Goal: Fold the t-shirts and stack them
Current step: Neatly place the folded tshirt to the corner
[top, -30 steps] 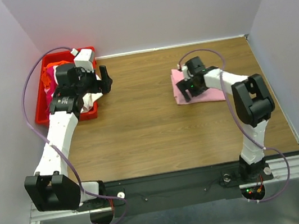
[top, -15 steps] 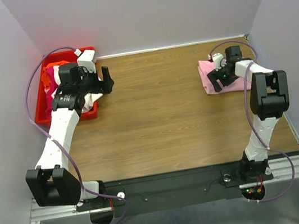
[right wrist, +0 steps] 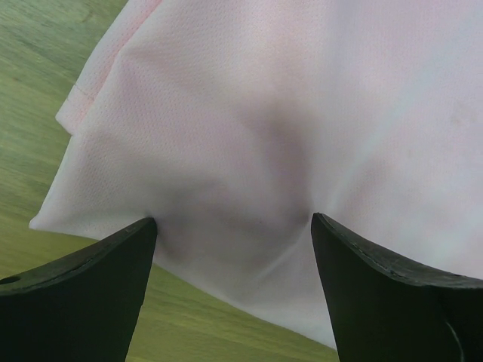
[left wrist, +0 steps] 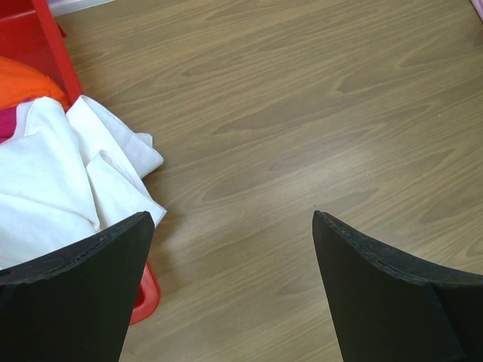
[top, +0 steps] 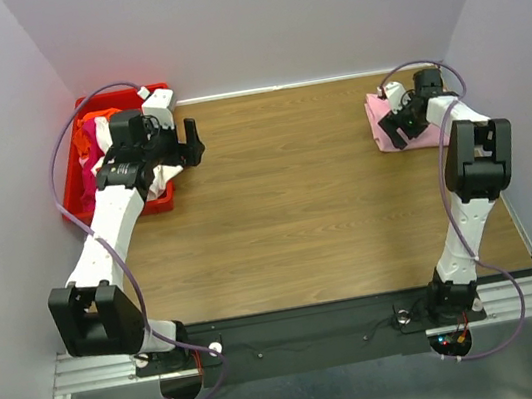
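Note:
A folded light pink t-shirt (top: 376, 111) lies at the far right of the table. My right gripper (top: 398, 126) is open, with both fingertips pressed down on the shirt near its edge; the pink cloth (right wrist: 302, 98) puckers between the fingers (right wrist: 234, 220). My left gripper (top: 191, 140) is open and empty over bare wood (left wrist: 232, 215), just right of the red bin. A white t-shirt (left wrist: 53, 173) spills over the bin's edge (top: 166, 173). Orange-red (top: 89, 136) and magenta (top: 90, 177) shirts lie in the bin.
The red plastic bin (top: 73, 195) stands at the far left against the wall; its rim shows in the left wrist view (left wrist: 45, 38). Grey walls close the table on the left, back and right. The pink shirt lies close to the right wall.
My right gripper has slid the pink shirt from mid-right of the table to the far right, near the wall. My left arm has shifted only slightly by the bin.

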Motion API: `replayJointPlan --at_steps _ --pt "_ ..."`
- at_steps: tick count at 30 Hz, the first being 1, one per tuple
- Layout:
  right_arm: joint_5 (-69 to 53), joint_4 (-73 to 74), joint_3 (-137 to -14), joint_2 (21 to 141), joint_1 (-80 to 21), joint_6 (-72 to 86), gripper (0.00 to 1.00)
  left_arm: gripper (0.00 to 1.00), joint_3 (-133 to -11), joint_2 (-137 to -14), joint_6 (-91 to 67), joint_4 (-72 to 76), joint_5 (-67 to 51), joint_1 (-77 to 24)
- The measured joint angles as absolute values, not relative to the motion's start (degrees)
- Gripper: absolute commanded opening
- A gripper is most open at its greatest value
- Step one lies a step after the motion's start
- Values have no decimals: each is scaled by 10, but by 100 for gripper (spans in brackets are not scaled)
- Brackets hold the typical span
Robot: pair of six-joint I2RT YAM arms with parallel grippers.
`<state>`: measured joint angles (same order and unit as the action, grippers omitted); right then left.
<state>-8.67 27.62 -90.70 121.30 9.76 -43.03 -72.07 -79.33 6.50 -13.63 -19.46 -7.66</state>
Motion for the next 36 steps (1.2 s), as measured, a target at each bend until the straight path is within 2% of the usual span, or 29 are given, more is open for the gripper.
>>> replayJointPlan --at_steps 6,20,36 --pt "-86 278 -910 1210 104 -451 96 99 -728 -799 66 -136 -197 -77" --pt "-102 339 -939 1141 113 -273 96 98 -728 -798 60 -131 -210 -77" --pt "-64 340 -1060 1302 131 -171 93 98 -698 -787 55 -123 -214 -77"
